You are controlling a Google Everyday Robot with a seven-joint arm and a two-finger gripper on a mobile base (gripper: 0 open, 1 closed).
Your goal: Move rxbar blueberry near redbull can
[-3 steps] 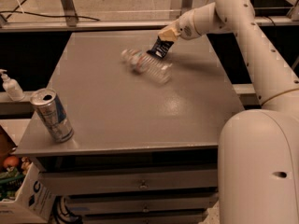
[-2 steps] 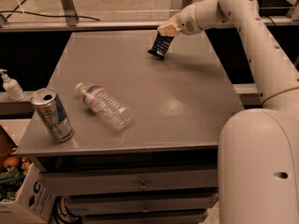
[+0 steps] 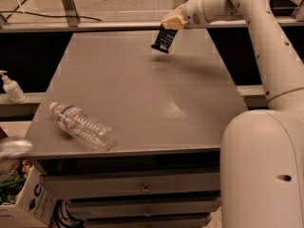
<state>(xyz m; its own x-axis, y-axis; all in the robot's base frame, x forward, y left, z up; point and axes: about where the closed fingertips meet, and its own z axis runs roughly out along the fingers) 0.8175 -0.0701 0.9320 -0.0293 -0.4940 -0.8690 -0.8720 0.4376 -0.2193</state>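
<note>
Rxbar blueberry (image 3: pixel 163 41), white print unreadable, hangs clenched in the tool (image 3: pixel 167 27) above the table (image 3: pixel 142 94), far side.

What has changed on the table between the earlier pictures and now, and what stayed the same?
The water bottle rolled from the back middle to the front-left corner of the table, where the redbull can stood. That can is gone from there; a pale blur off that edge may be it. The gripper, back right, stays shut on the rxbar blueberry, now slightly higher. The soap dispenser is unmoved.
</note>
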